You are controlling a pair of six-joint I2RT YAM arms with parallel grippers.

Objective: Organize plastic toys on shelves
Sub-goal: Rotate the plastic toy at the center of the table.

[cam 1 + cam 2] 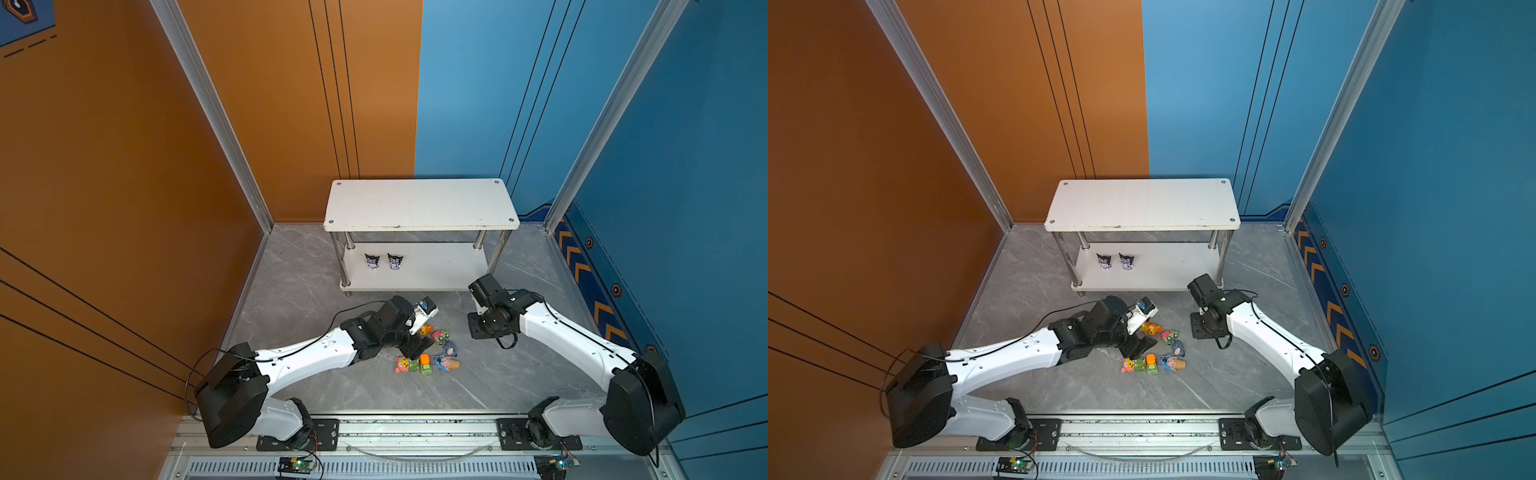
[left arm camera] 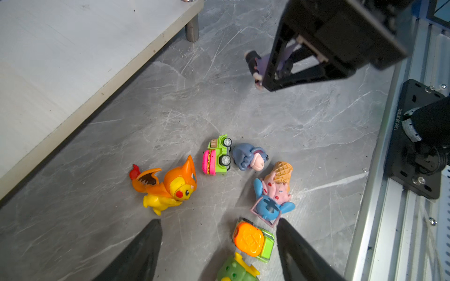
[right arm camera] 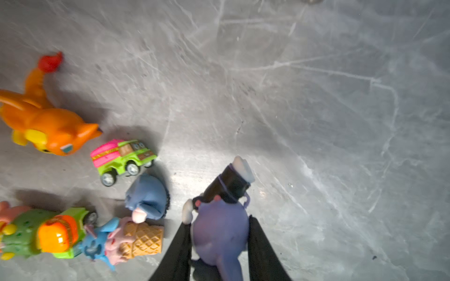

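While right gripper (image 3: 219,222) pinches purple horned toy (image 3: 219,231), left gripper (image 2: 218,221) hangs spread over loose toys (image 2: 216,155) before shelves (image 1: 419,203).
Two lookalikes (image 1: 372,261) stand on shelves' lower board (image 1: 440,266); probably grouping by kind.

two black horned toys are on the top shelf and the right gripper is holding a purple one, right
Not quite. The two black horned toys stand on the lower shelf, not the top shelf, as both top views show. The right gripper is indeed shut on a purple toy, seen in the right wrist view.
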